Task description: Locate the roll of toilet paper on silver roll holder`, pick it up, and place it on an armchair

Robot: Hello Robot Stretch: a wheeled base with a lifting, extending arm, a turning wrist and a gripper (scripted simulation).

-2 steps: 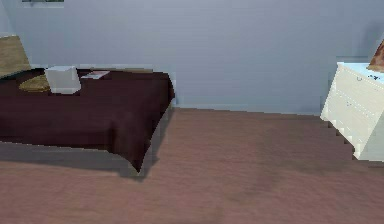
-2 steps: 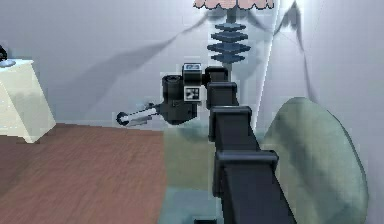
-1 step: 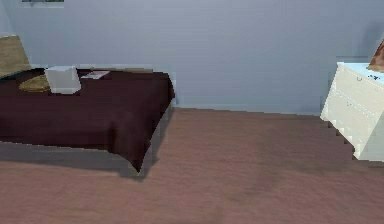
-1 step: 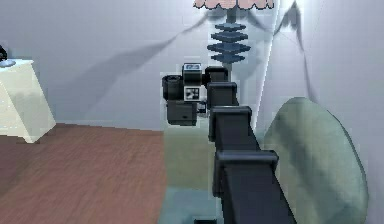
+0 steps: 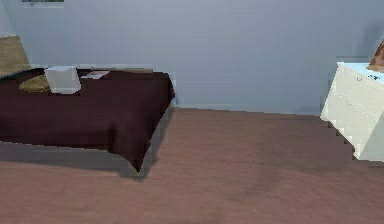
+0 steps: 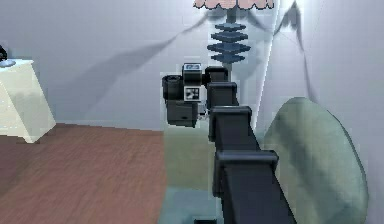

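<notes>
In the arm side view my arm (image 6: 240, 150) rises as a dark bar from the bottom edge. My gripper (image 6: 178, 104) stands at its far end against the blue-grey wall, next to two white marked squares (image 6: 189, 82). Its far end is a dark lump that I cannot make out, so I cannot tell whether it holds anything. A grey-green armchair (image 6: 322, 150) with a rounded shape stands just right of the arm.
A floor lamp (image 6: 230, 40) with a pink shade and a blue stacked stem stands behind the arm. A white dresser (image 5: 358, 110) (image 6: 20, 100) is by the wall. A bed with a dark maroon cover (image 5: 80, 115) carries a white box (image 5: 62, 79). The wooden floor (image 5: 260, 165) is bare.
</notes>
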